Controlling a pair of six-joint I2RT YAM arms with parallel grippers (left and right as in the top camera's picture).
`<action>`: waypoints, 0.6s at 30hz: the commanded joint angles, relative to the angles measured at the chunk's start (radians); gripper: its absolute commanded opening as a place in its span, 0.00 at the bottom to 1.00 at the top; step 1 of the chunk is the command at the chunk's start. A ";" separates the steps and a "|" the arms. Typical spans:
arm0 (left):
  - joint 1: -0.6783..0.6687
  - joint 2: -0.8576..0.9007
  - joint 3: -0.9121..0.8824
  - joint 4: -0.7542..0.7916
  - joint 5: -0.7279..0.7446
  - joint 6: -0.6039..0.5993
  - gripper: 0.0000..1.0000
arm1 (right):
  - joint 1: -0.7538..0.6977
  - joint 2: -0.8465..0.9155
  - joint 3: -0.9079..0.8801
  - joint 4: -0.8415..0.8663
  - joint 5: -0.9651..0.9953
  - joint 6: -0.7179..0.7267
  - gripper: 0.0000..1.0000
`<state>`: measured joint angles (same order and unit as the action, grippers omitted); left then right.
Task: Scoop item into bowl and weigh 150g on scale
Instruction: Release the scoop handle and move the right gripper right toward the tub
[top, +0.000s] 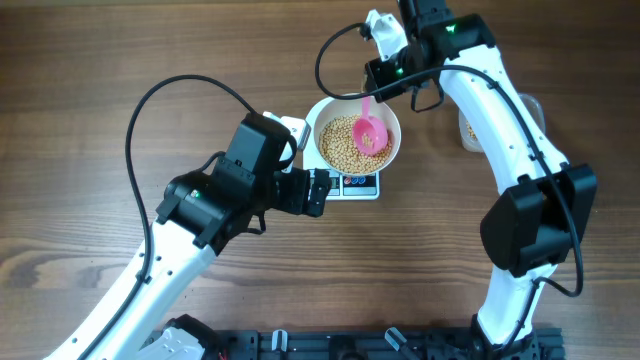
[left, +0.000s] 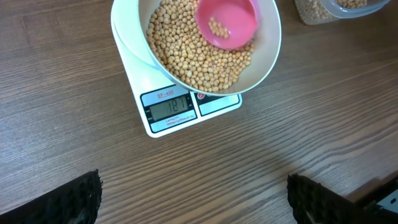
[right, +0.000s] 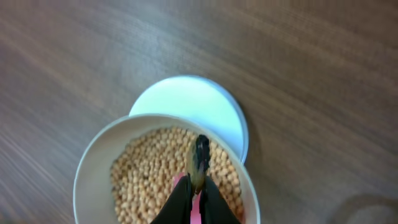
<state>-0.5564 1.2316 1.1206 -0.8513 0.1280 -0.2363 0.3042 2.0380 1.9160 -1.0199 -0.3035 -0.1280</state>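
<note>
Now the scoop (top: 371, 131) is clamped by the right gripper (right: 196, 193), the left gripper (top: 320, 192) held open. Beans (left: 186, 50) could be overpoured by one tilt, the target overshot

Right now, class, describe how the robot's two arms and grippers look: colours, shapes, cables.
The left arm and right arm share white tubular links, bulky black joint housings, small green lights and a looping thin black cable each. The left gripper has black, rough-textured fingers; the right gripper has black, narrow ones.
</note>
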 joint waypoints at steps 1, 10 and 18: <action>-0.005 -0.001 -0.002 0.003 -0.009 0.020 1.00 | -0.001 -0.013 -0.004 0.045 0.019 0.026 0.04; -0.005 -0.001 -0.002 0.003 -0.009 0.020 1.00 | 0.000 -0.013 -0.004 0.181 0.015 0.105 0.04; -0.005 -0.001 -0.002 0.003 -0.009 0.020 1.00 | 0.000 -0.013 -0.005 0.222 -0.010 0.132 0.04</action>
<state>-0.5564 1.2316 1.1206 -0.8513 0.1280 -0.2363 0.3042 2.0380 1.9152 -0.8116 -0.2943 -0.0330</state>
